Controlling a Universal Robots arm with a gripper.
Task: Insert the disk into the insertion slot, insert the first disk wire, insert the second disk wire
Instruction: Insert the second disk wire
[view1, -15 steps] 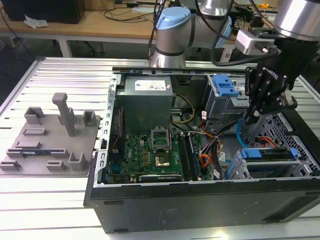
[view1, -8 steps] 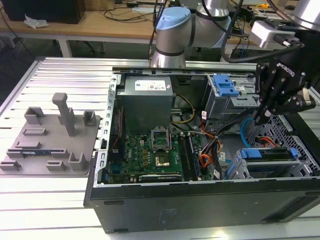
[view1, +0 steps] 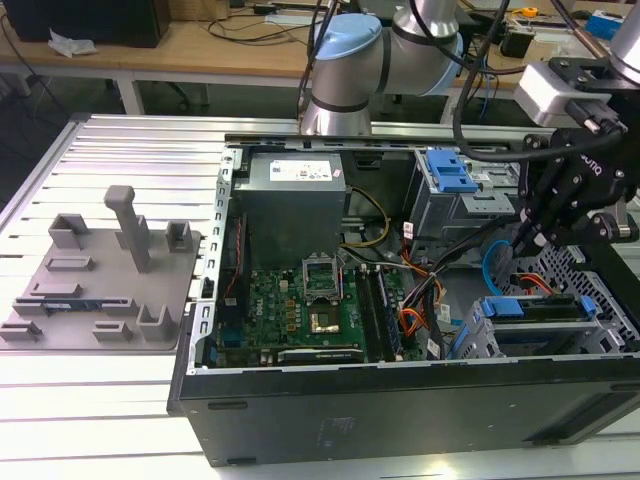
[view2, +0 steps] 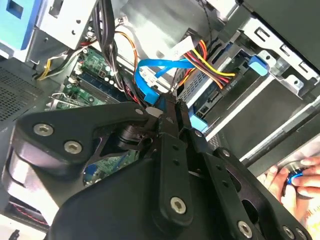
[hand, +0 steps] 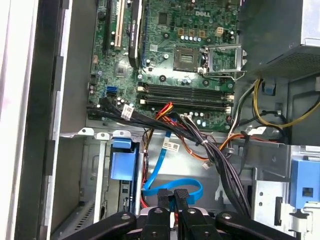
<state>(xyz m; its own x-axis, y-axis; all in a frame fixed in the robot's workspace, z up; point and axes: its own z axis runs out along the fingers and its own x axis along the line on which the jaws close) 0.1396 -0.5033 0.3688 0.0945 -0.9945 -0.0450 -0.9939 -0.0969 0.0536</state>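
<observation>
1. In the exterior view, a ribbed metal surface (view1: 110, 400) in a workshop carries an open computer case (view1: 400, 400) lying on its side, so its inside faces up for the arm. Beside it, toward the exterior view's left, sits a grey fixture plate (view1: 95, 275). The black end effector (view1: 530, 235) reaches down at the exterior view's right, just above the disk (view1: 530, 307), whose blue caddy sits inside the insertion slot (view1: 480, 335). That placement suggests the disk step is done.

2. In the second wrist view, the end effector (view2: 167, 107) is clenched on the connector of a blue flat cable (view2: 150, 75), held close to the disk's (view2: 202, 122) rear edge, apparently to plug it in. Red and yellow power wires (view2: 215, 70) already run toward that edge. A person's hand (view2: 295, 177) rests outside the case.

3. In the first wrist view, the end effector (hand: 174, 200) pinches the looped blue flat cable (hand: 172, 187) below the motherboard (hand: 175, 60).
</observation>
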